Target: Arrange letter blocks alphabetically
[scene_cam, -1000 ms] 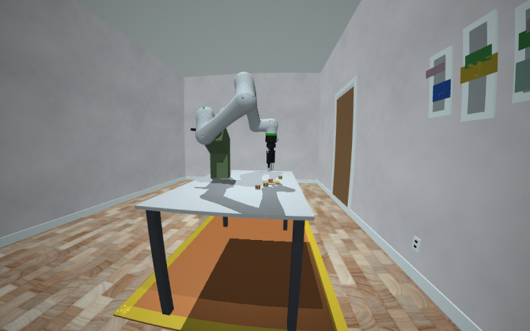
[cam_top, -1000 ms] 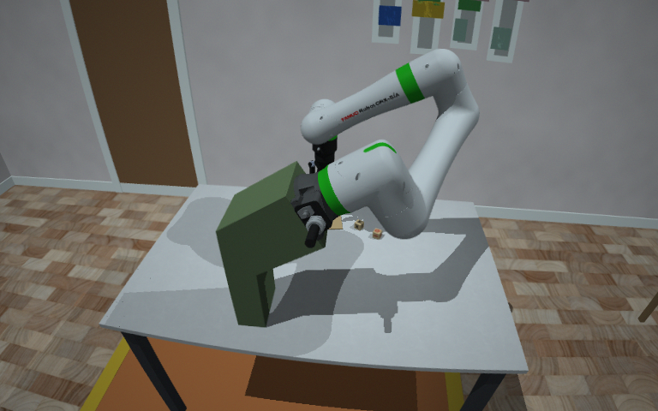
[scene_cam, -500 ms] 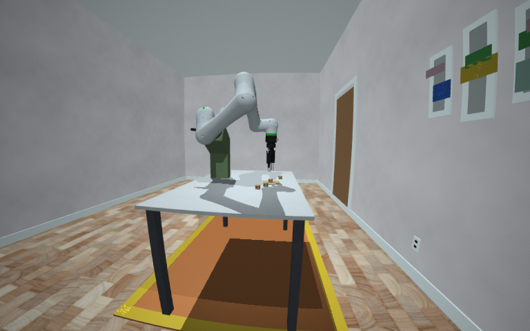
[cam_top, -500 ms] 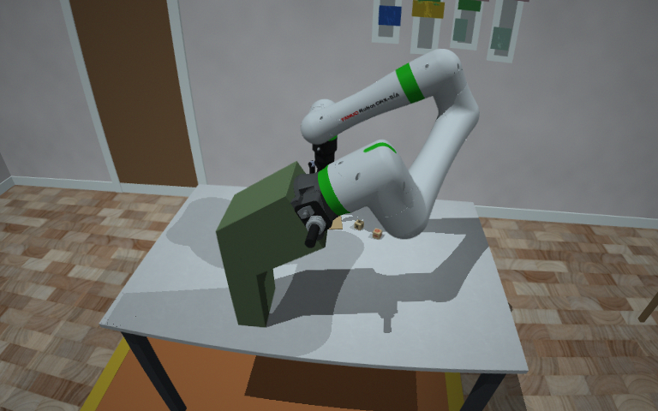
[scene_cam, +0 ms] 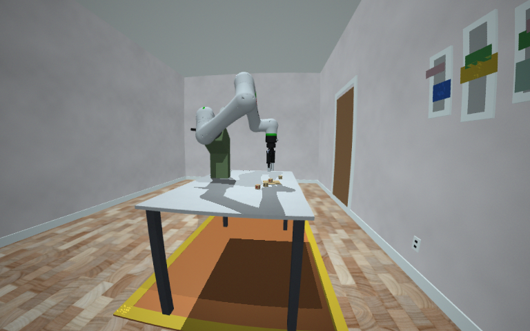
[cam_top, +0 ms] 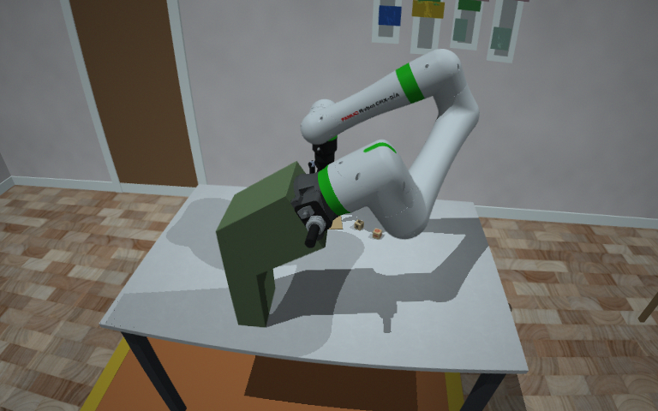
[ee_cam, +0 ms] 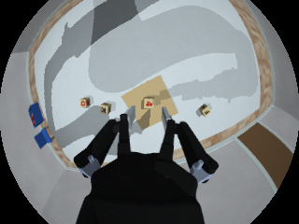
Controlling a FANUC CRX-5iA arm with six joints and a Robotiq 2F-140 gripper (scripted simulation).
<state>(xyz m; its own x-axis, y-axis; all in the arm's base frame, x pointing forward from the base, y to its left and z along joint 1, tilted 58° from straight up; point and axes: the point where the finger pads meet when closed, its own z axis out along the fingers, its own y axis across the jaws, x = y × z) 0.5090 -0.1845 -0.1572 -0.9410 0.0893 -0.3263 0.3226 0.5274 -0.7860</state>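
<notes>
In the wrist view a tan mat [ee_cam: 149, 110] lies on the white table, with one wooden block with a red letter [ee_cam: 149, 104] on it. Two more blocks [ee_cam: 105, 108] [ee_cam: 85, 103] lie off the mat to the left and a fourth block [ee_cam: 204, 110] lies off it to the right. My gripper [ee_cam: 148, 111] hangs well above the mat, its fingers partly apart with nothing between them. In the exterior view it shows as the gripper [scene_cam: 270, 165] high over the blocks [scene_cam: 266, 183]. The top view shows two blocks [cam_top: 358, 223] [cam_top: 377, 234]; the arm hides the rest.
The green robot pedestal [cam_top: 257, 242] stands on the table's near left part in the top view. The table's near edge runs close below the mat in the wrist view. A brown door [scene_cam: 344, 144] is in the side wall.
</notes>
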